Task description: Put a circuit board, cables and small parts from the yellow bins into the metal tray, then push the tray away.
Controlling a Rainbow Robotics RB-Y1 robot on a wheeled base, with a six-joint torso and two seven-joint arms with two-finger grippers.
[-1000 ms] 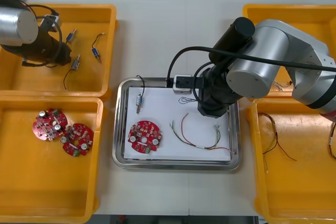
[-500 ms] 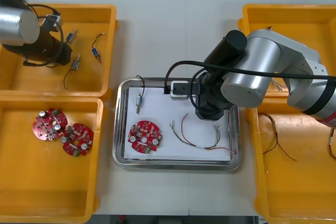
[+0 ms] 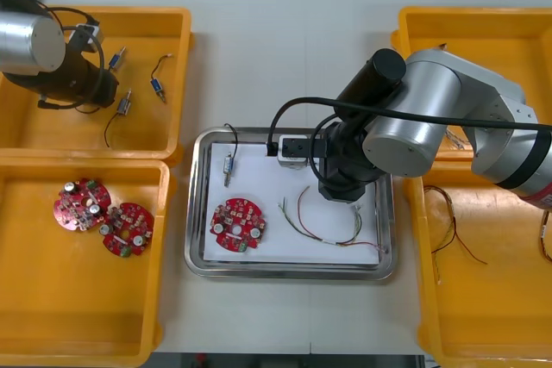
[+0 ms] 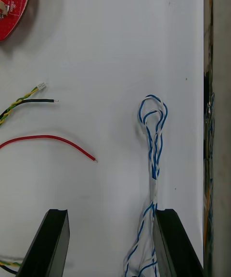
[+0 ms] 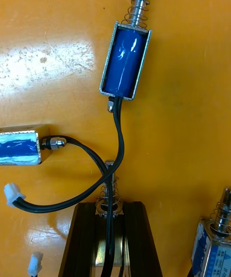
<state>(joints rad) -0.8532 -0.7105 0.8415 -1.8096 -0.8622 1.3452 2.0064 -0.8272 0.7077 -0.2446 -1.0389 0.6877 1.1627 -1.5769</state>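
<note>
The desk (image 3: 259,40) carries the metal tray (image 3: 195,213). Left of the tray, over the far yellow bin (image 3: 155,137), the left claw (image 5: 109,208) is clamped on a small metal part (image 5: 102,200). Inside the tray, the right claw (image 4: 111,219) stands wide, with a blue and white cable (image 4: 153,161) against one finger. A circuit board (image 3: 237,224), a red and yellow cable (image 4: 43,137) and a second metal part (image 3: 228,167) lie in the tray too.

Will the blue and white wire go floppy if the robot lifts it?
Probably floppy: the blue and white wire is thin and lies in loops on the tray. Likely light, unlikely to roll. The open right gripper hovers over it; the left gripper sits in a bin.
</note>
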